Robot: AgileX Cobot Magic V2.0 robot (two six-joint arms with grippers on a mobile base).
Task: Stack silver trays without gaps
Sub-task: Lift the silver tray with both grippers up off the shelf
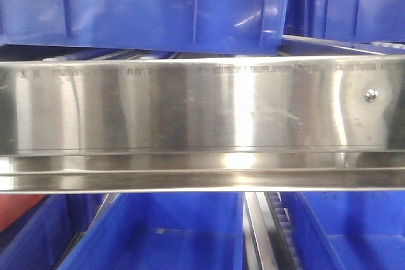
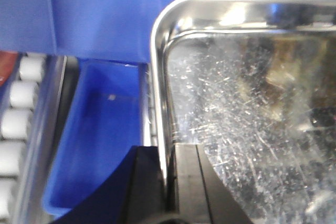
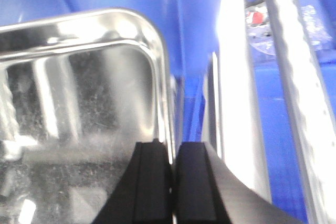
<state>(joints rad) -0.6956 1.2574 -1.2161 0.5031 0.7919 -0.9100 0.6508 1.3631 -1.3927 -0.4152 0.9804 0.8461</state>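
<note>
A silver tray [image 2: 252, 108] with a scratched shiny floor and rolled rim fills the right of the left wrist view. My left gripper [image 2: 169, 174] is shut on its left rim, one black finger inside the tray and one outside. The same or another silver tray [image 3: 79, 93] fills the left of the right wrist view. My right gripper [image 3: 172, 171] is shut on its right rim, with the rim between the black fingers [image 3: 152, 182]. No tray and no gripper show in the front view. I cannot tell whether one tray or a stack is held.
A brushed-steel shelf rail [image 1: 202, 118] with a screw [image 1: 371, 96] spans the front view, with blue bins [image 1: 158, 4] above and below [image 1: 158, 238]. A blue bin [image 2: 100, 129] and white rollers [image 2: 21, 108] lie left of the tray. A roller rail [image 3: 294, 87] runs on the right.
</note>
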